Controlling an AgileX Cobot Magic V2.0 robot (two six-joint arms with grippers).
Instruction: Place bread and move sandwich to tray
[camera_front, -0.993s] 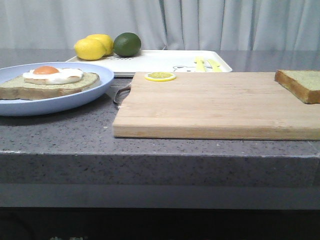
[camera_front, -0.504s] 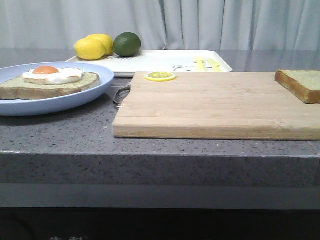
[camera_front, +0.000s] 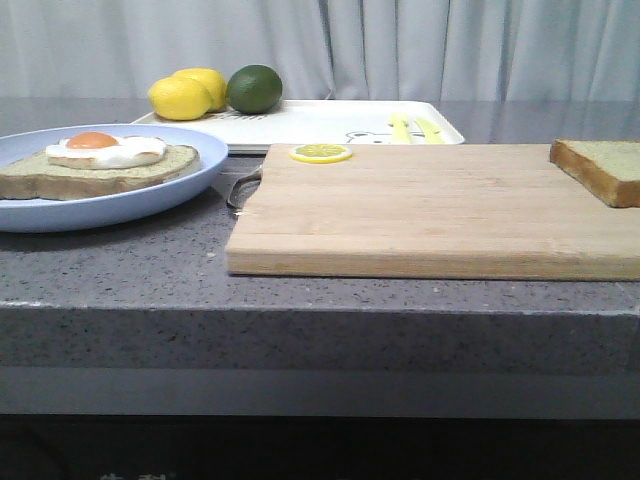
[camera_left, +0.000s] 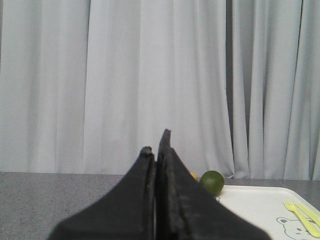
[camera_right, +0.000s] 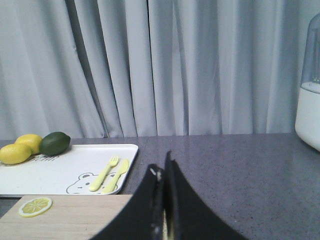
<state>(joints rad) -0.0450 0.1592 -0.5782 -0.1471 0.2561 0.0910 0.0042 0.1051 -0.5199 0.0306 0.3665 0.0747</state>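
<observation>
In the front view the plain bread (camera_front: 600, 168) lies at the far right of a bamboo cutting board (camera_front: 430, 210). At the left, a pale-blue plate (camera_front: 150, 205) carries the sandwich's lower slice (camera_front: 100, 172) with a fried egg (camera_front: 105, 148) on top. The white tray (camera_front: 320, 122) sits behind the board. Neither gripper shows in the front view. My left gripper (camera_left: 157, 145) is shut and empty, raised, facing the curtain, with the tray (camera_left: 260, 205) low beside it. My right gripper (camera_right: 162, 167) is also shut and empty, above the board (camera_right: 75, 220) near the tray (camera_right: 60, 172).
On the tray are two lemons (camera_front: 185, 95), an avocado (camera_front: 254, 88) and a yellow fork and knife (camera_front: 410, 128). A lemon slice (camera_front: 320, 153) lies on the board's back left corner. A white appliance (camera_right: 310, 110) stands at the far right. A grey curtain is behind.
</observation>
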